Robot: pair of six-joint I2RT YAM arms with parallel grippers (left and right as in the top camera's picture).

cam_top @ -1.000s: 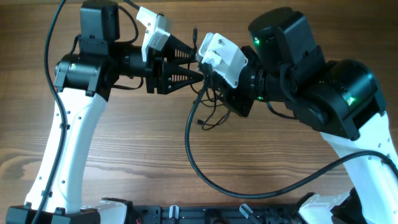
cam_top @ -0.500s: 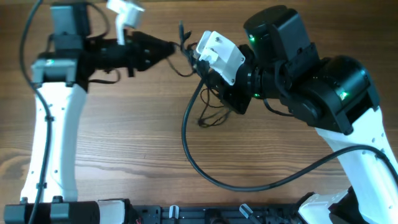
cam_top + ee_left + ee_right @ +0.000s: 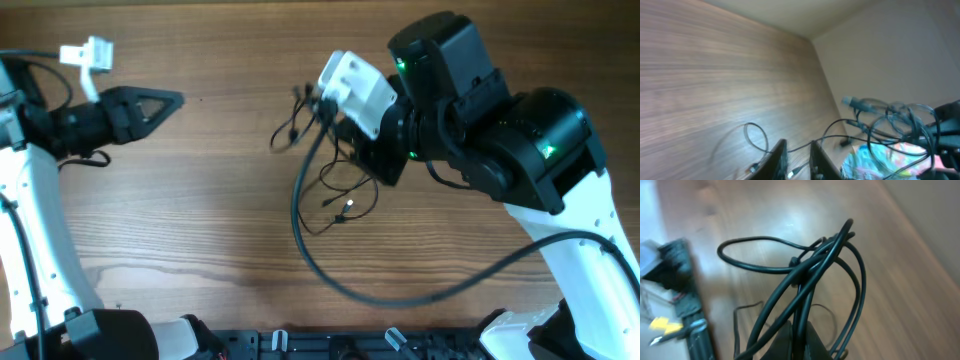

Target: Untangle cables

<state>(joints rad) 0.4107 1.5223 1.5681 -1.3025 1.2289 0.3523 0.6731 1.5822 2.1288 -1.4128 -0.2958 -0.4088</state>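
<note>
The thin black cables (image 3: 335,180) hang in a tangle from my right arm and spread on the wooden table, with one loop (image 3: 285,130) drawn out to the left. My right gripper (image 3: 800,326) is shut on several strands of the cables (image 3: 805,265); in the overhead view its white wrist housing (image 3: 358,92) hides the jaws. My left gripper (image 3: 178,98) is far to the left, well apart from the tangle. In the left wrist view the left gripper (image 3: 799,162) stands open by a narrow gap with nothing in it. A cable loop (image 3: 752,135) and a small plug (image 3: 792,173) lie on the table beyond it.
A much thicker black arm cord (image 3: 300,235) loops from the right wrist toward the front, then over the right arm to the picture's right edge. A black rail (image 3: 330,345) runs along the front edge. The left arm (image 3: 675,265) shows at the left of the right wrist view.
My left gripper has drawn far to the left, away from the bundle, and no longer touches the cables. One loop now lies out to the left. The right arm has barely moved.
</note>
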